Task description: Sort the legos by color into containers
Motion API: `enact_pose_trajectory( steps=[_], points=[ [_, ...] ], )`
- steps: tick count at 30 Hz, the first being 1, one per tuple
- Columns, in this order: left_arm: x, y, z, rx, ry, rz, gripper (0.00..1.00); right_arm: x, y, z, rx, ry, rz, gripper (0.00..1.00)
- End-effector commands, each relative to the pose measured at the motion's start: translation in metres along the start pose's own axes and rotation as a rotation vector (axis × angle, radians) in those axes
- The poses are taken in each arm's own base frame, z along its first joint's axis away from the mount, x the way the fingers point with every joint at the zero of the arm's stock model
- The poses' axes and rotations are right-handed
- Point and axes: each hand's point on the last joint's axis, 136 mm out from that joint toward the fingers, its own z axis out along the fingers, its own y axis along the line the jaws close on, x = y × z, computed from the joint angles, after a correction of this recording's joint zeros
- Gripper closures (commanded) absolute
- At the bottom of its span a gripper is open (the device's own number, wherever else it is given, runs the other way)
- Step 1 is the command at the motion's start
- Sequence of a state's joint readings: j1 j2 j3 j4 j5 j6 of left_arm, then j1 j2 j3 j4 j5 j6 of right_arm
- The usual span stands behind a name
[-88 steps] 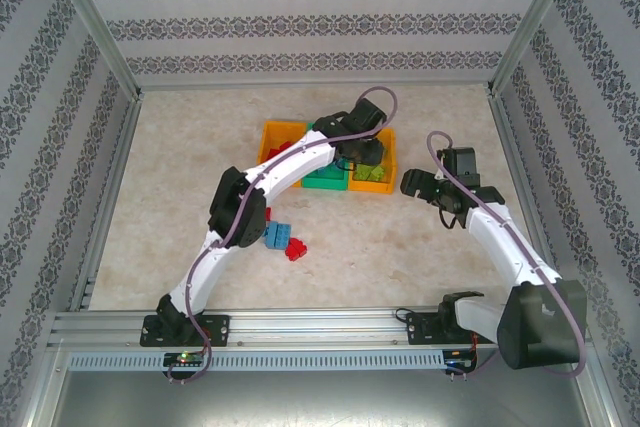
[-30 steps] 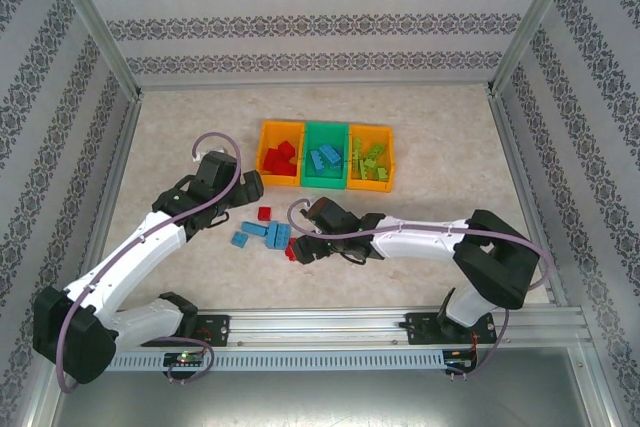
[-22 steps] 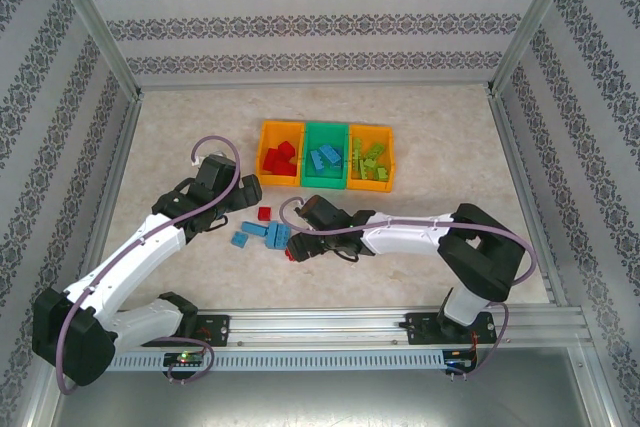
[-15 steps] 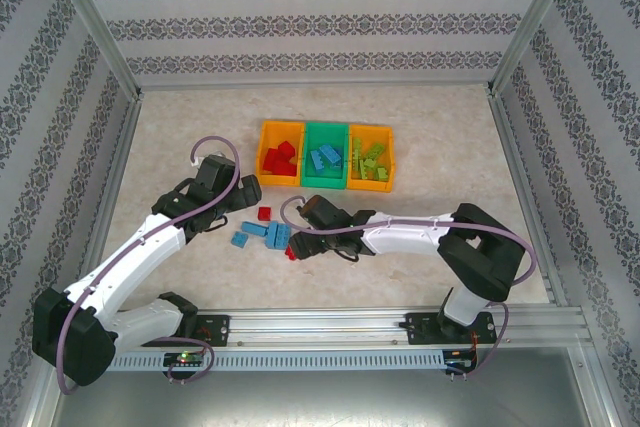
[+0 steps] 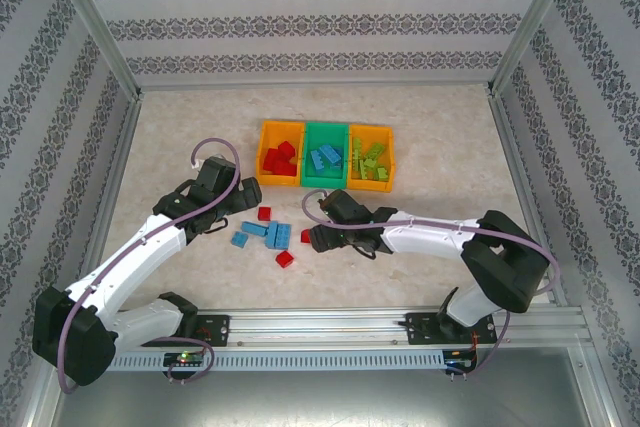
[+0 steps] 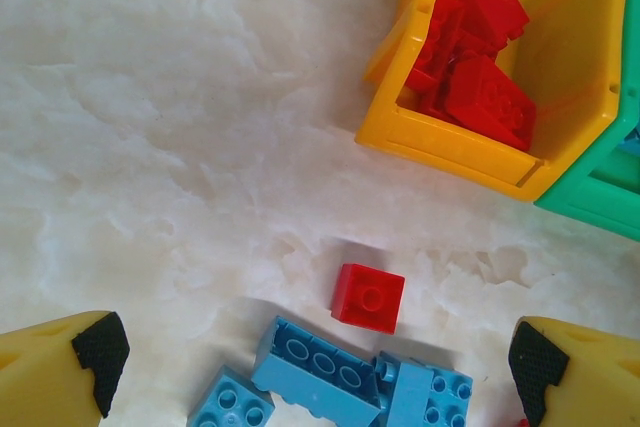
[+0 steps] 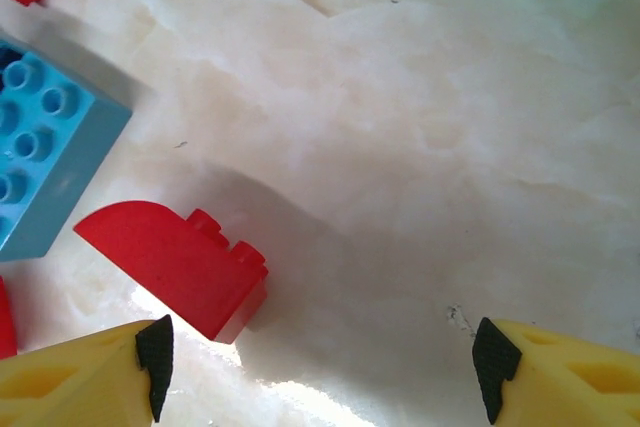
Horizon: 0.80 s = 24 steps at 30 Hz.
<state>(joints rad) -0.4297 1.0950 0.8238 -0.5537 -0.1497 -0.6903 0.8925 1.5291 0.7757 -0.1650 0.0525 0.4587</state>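
Three joined containers stand at the back: an orange bin (image 5: pixel 279 153) of red legos (image 6: pixel 478 59), a green bin (image 5: pixel 325 157) of blue ones, and an orange bin (image 5: pixel 370 161) of lime-green ones. Loose legos lie in front: a small red brick (image 6: pixel 369 297), blue bricks (image 6: pixel 322 367) (image 5: pixel 275 234), a curved red brick (image 7: pixel 175 267) and another red one (image 5: pixel 285 259). My left gripper (image 6: pixel 312 362) hangs open over bare table behind the blue bricks, just short of the small red brick. My right gripper (image 7: pixel 322 352) is open over bare table, the curved red brick by its left finger (image 7: pixel 152 352).
A big blue brick (image 7: pixel 45 162) lies left of the right gripper. The metal frame rails (image 5: pixel 330 327) run along the near edge, and patterned walls close the sides. Bare table lies right of the bins and in front of the right arm (image 5: pixel 430 237).
My right gripper has drawn back to the right off the pile, uncovering two red bricks that now lie apart. The left arm has moved from over the bins to the loose bricks and opened its gripper.
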Motion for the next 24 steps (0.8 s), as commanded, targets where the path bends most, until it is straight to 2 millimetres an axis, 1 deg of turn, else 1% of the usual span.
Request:
enact_pose_trajectory(
  steps=[1, 4, 7, 14, 17, 20, 22, 24],
  points=[
    [0.004, 0.004, 0.004, -0.005, 0.016, -0.023, 0.01, -0.007, 0.015, -0.007, -0.076, -0.033, -0.083, 0.16],
    [0.005, 0.005, 0.005, -0.007, 0.019, -0.026, 0.01, -0.006, 0.024, -0.005, -0.112, -0.001, -0.142, 0.15],
    [0.007, 0.006, 0.005, -0.011, 0.024, -0.023, 0.01, -0.001, 0.034, 0.001, -0.164, 0.040, -0.192, 0.14],
    [0.010, 0.012, 0.003, -0.028, 0.025, -0.019, 0.01, 0.006, 0.048, 0.012, -0.236, 0.100, -0.313, 0.12],
    [0.012, 0.014, 0.003, -0.032, 0.027, -0.022, 0.01, 0.011, 0.050, 0.018, -0.249, 0.133, -0.374, 0.12],
    [0.013, 0.016, 0.003, -0.039, 0.026, -0.022, 0.01, 0.013, 0.048, 0.023, -0.239, 0.154, -0.422, 0.13],
    [0.013, 0.017, 0.003, -0.043, 0.024, -0.024, 0.01, 0.013, 0.045, 0.028, -0.220, 0.169, -0.448, 0.16],
    [0.013, 0.018, 0.003, -0.043, 0.023, -0.025, 0.01, 0.012, 0.044, 0.033, -0.208, 0.181, -0.465, 0.20]
  ],
)
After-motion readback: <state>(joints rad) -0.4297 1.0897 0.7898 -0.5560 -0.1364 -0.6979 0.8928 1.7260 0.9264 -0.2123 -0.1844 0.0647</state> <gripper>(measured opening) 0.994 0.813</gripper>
